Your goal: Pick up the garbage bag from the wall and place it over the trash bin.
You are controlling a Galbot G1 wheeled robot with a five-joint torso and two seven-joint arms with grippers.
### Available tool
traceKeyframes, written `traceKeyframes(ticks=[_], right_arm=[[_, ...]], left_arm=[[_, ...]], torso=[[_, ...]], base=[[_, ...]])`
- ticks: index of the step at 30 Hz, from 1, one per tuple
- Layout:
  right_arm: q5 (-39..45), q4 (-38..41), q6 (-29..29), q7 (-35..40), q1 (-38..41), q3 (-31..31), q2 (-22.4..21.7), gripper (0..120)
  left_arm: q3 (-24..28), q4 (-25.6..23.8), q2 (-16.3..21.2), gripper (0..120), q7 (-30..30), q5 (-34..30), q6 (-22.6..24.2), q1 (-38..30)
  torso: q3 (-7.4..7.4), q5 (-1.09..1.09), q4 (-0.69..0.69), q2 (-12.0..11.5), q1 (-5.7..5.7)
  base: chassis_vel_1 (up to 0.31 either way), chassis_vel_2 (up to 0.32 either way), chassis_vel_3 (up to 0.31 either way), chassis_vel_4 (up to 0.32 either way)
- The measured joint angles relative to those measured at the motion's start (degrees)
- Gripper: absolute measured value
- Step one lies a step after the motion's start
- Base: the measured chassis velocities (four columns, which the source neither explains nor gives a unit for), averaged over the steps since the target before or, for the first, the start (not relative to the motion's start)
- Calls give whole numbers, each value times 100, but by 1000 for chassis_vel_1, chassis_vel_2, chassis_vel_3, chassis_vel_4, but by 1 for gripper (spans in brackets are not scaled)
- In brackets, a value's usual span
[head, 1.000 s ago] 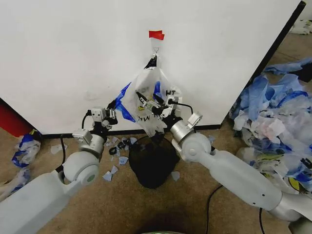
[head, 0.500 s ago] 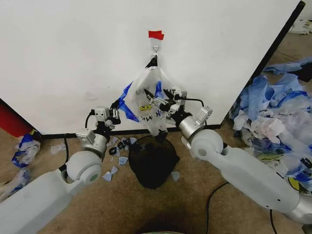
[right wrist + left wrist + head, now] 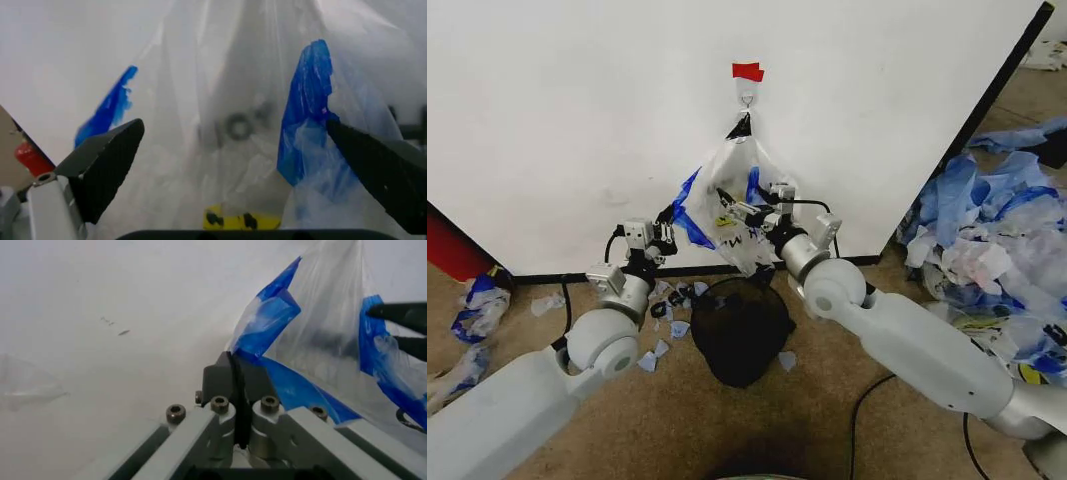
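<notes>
head view: i'm seeing the garbage bag point(image 3: 732, 205) hanging unhooked-not-yet on the wall point(image 3: 577, 110); left gripper point(image 3: 667, 215) pinching its blue trim, right gripper point(image 3: 745, 213) spreading around it, trash bin point(image 3: 739, 330) waiting unlined.

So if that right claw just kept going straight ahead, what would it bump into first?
Most likely the garbage bag: the open right gripper faces it squarely, blue handle nearest. The wall lies behind.

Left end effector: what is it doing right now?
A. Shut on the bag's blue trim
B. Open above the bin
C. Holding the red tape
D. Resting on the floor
A: the left end effector has its fingers closed on the blue trim of the bag, which still hangs from the hook.
</notes>
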Motion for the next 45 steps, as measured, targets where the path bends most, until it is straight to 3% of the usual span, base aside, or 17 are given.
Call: traceKeyframes(ticks=[20, 35, 42, 45], right_arm=[[-268, -111, -27, -87, -241, -9, -89, 99], [-498, -386, 31, -78, -154, -122, 40, 46], [-502, -313, 64, -51, -267, -37, -17, 15], [-502, -294, 83, -46, -303, -3, -48, 9]], left_arm=[[160, 45, -71, 0, -6, -15, -7, -203], [166, -71, -27, 0, -16, -20, -7, -119], [135, -92, -14, 0, -16, 3, -12, -30], [135, -92, -13, 0, -16, 3, -14, -37]], torso=[[0, 0, 0, 1, 0], [0, 0, -1, 1, 0], [0, 0, 0, 1, 0], [0, 0, 0, 1, 0]], base=[[0, 0, 0, 0], [0, 0, 0, 0], [0, 0, 0, 0], [0, 0, 0, 0]])
